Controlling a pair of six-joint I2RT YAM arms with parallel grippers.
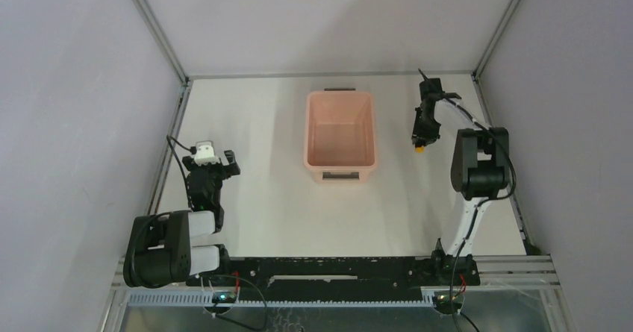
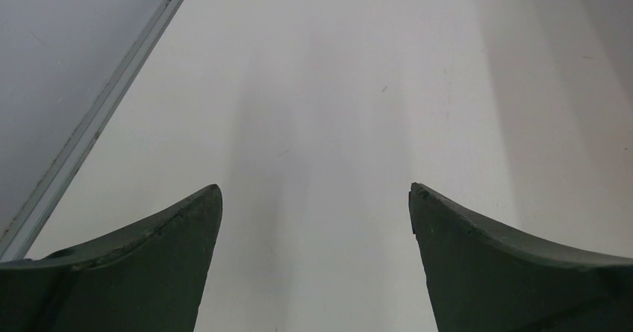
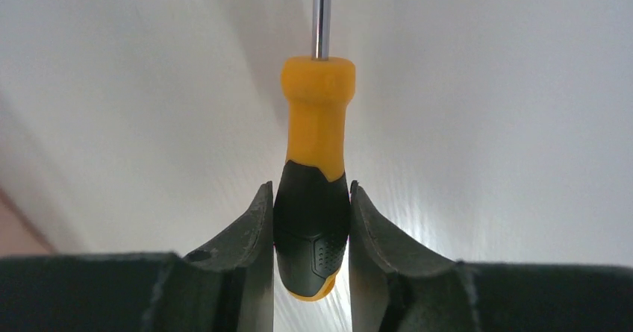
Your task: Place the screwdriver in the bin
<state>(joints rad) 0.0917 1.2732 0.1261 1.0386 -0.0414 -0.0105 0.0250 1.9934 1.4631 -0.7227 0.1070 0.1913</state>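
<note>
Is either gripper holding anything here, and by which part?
The right gripper grips the screwdriver by the black rear of its handle; the left gripper holds nothing.

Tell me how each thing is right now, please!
screwdriver: clamped by its black handle, shaft pointing away from the fingers.
bin: upright, open on top, nothing inside.
right end effector: shut on the screwdriver.
left end effector: open, holding nothing.

The left end effector (image 2: 315, 190) hangs with its two dark fingers (image 2: 157, 261) spread wide over the white surface (image 2: 351, 71). A metal rail (image 2: 104, 112) runs diagonally at upper left, edging a grey wall (image 2: 45, 33).
</note>
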